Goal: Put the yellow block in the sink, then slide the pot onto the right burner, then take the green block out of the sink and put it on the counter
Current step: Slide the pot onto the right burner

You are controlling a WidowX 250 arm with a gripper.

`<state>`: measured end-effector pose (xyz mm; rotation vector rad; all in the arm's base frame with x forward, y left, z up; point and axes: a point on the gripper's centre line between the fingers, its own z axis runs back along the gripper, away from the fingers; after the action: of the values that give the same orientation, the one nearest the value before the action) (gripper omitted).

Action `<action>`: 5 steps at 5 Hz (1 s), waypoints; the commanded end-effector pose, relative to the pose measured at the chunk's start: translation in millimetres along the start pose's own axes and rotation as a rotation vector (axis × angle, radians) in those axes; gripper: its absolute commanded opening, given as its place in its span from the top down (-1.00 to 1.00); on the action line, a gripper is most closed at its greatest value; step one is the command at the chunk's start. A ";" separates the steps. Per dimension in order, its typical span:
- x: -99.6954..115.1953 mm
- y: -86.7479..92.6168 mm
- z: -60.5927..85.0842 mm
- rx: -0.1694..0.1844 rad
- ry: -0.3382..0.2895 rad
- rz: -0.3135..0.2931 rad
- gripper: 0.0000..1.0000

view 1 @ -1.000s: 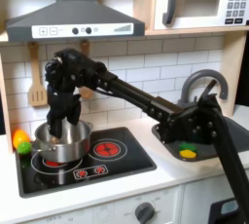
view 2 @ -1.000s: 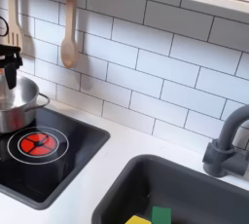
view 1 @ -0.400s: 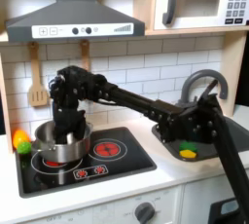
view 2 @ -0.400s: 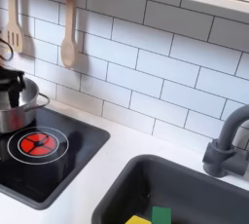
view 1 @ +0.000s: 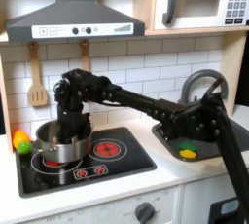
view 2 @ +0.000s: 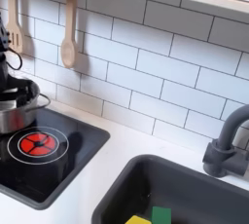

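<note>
The silver pot [view 1: 60,147] [view 2: 14,108] stands on the left burner of the black cooktop [view 1: 131,160]. My gripper [view 1: 66,130] [view 2: 6,80] reaches down into the pot at its rim, fingers apart, tips hidden by the pot wall. The right burner [view 1: 107,149] [view 2: 37,144] with its red rings is bare. In the dark grey sink [view 1: 216,142] [view 2: 190,174] the yellow block [view 1: 185,152] [view 2: 139,220] and the green block [view 2: 161,214] lie side by side. The cream counter [view 1: 107,195] [view 2: 109,163] surrounds cooktop and sink.
An orange-and-green toy vegetable [view 1: 19,141] lies left of the pot. The curved faucet [view 1: 202,84] [view 2: 228,142] rises behind the sink. Wooden utensils [view 1: 37,82] [view 2: 68,35] hang on the tiled wall. My arm stretches across the cooktop from the first exterior view's right.
The gripper has come down from above the pot until its fingers are inside at the rim. The pot and the blocks have not moved.
</note>
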<state>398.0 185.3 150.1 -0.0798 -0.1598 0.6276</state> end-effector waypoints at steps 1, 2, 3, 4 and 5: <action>-13.1 -13.0 2.8 -0.016 0.008 -0.019 -1.00; -22.6 -22.3 2.9 -0.029 0.018 -0.032 -1.00; -34.1 -29.9 2.6 -0.031 0.027 -0.051 -1.00; -44.3 -37.7 4.8 -0.034 0.027 -0.070 -1.00; -59.8 -51.5 6.8 -0.049 0.030 -0.104 -1.00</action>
<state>377.8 109.6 158.0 -0.1241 -0.1521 0.5210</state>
